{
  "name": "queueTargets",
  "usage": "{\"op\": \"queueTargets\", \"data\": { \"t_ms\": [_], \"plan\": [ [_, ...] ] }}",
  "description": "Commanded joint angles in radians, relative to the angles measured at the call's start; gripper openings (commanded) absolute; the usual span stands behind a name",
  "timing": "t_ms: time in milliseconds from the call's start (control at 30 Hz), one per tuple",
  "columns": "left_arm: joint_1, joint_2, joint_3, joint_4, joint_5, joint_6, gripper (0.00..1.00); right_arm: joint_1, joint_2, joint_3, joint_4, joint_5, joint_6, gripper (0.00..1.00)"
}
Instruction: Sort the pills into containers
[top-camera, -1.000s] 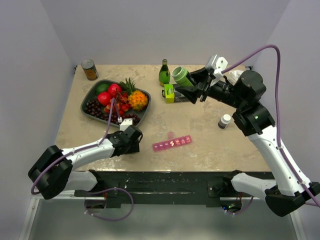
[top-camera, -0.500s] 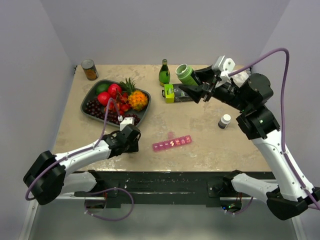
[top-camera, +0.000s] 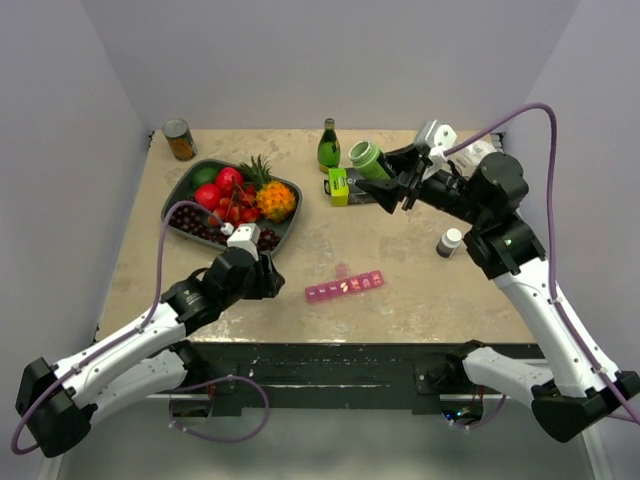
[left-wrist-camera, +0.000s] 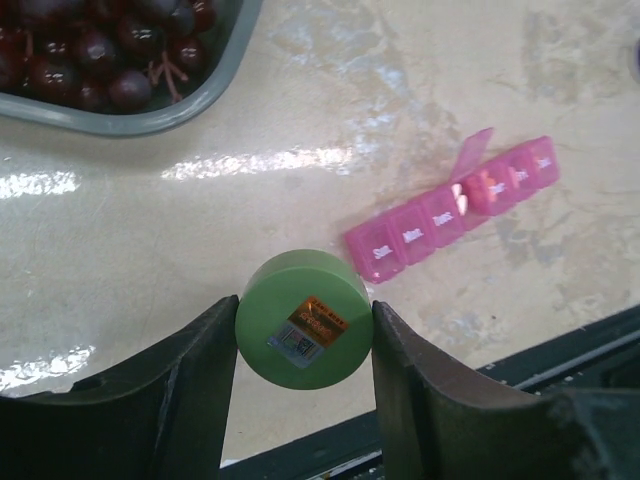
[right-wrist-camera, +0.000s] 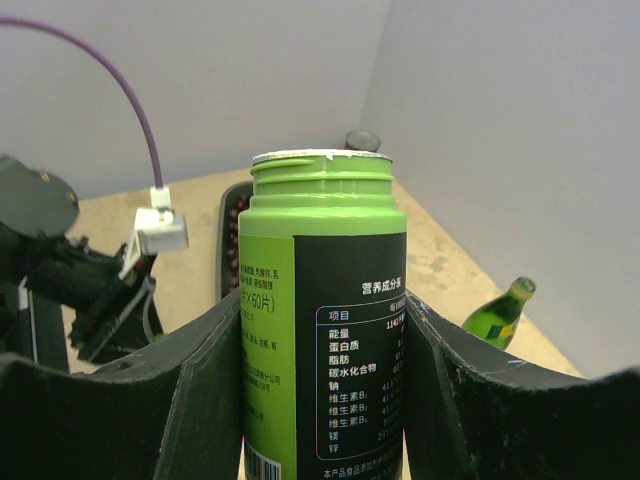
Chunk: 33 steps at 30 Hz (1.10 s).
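Left gripper is clamped on a green cap. Right gripper grips the uncapped green bottle, upper right of the top view. The organiser lies lower centre with one lid up — bottle opened, pouring apparently already done.

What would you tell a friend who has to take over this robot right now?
Left gripper: shut on the green cap, near the pink pill organiser.
Right gripper: shut on the uncapped green bottle, held in the air over the far side of the table.
Organiser lies near the front edge, one lid open.
Done: cap off. Left: put the cap back on the bottle; pills are apparently in the open compartment already.
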<state>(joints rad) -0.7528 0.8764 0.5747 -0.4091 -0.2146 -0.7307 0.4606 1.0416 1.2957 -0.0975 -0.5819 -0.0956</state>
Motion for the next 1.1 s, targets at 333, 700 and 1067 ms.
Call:
{"op": "queueTargets", "data": {
  "t_ms": [333, 700, 1067],
  "plan": [
    [0.006, -0.166, 0.047, 0.214, 0.273, 0.025, 0.03, -0.037, -0.041, -0.190, -0.010, -0.274, -0.128, 0.00],
    [0.006, -0.205, 0.073, 0.251, 0.331, 0.020, 0.03, -0.037, -0.118, -0.346, 0.064, -0.309, -0.230, 0.00],
    [0.006, -0.232, 0.079, 0.293, 0.392, -0.010, 0.02, -0.036, -0.164, -0.453, 0.024, -0.383, -0.386, 0.00]
  ]
}}
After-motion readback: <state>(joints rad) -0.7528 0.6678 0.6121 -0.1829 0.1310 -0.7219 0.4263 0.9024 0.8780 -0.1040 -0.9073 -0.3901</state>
